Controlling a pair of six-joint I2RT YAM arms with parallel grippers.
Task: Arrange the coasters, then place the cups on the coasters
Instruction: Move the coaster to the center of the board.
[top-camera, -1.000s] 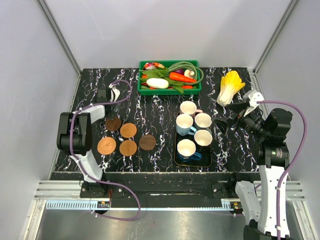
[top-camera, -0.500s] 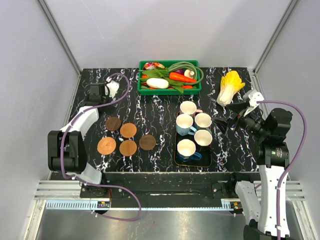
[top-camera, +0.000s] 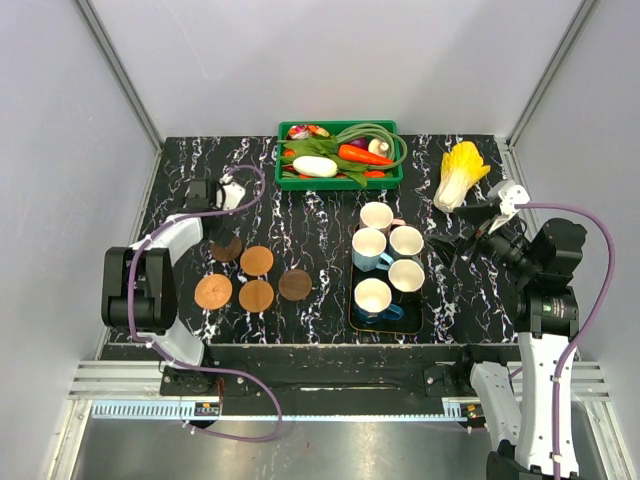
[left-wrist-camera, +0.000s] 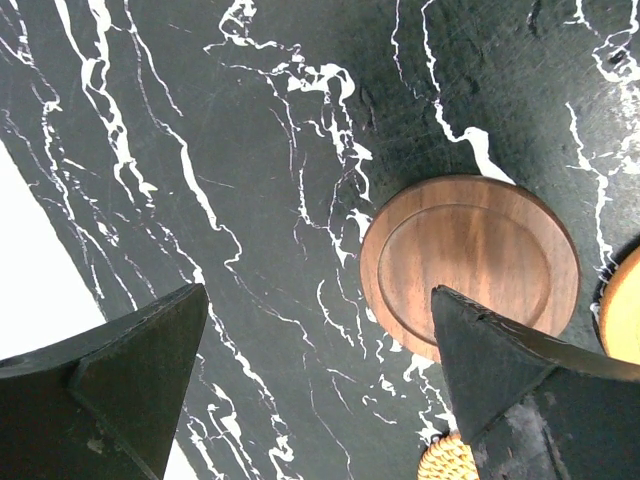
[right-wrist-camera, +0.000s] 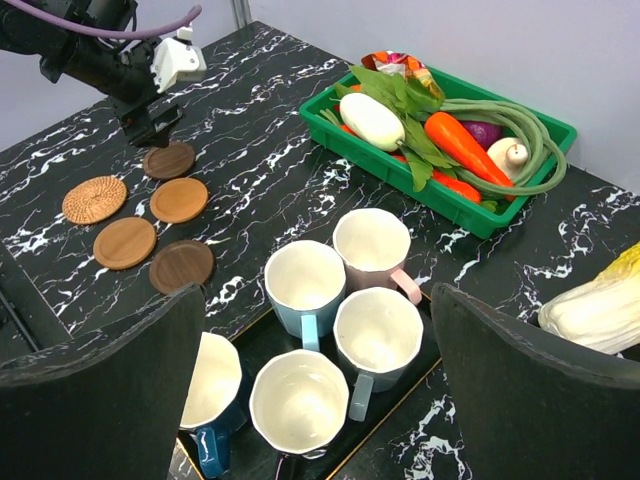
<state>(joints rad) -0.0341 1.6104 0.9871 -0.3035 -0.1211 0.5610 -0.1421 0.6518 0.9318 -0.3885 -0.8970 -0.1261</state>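
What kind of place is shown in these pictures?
Probably a robot test cell or laboratory: plain grey panel walls enclose a black marble-pattern table, and two black-and-white robot arms stand mounted at its near edge.

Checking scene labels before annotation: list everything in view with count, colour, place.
coasters: five, dark brown to orange-brown, left of centre
tray: one, black, right of centre
cups: five, cream inside, blue, pink or dark outside, on the tray
crate: one, green, far middle, holding vegetables
cabbage: one, yellow-white, far right
table: one, black, white veins
left gripper: one, black, open above the farthest coaster
right gripper: one, black, open, right of the tray
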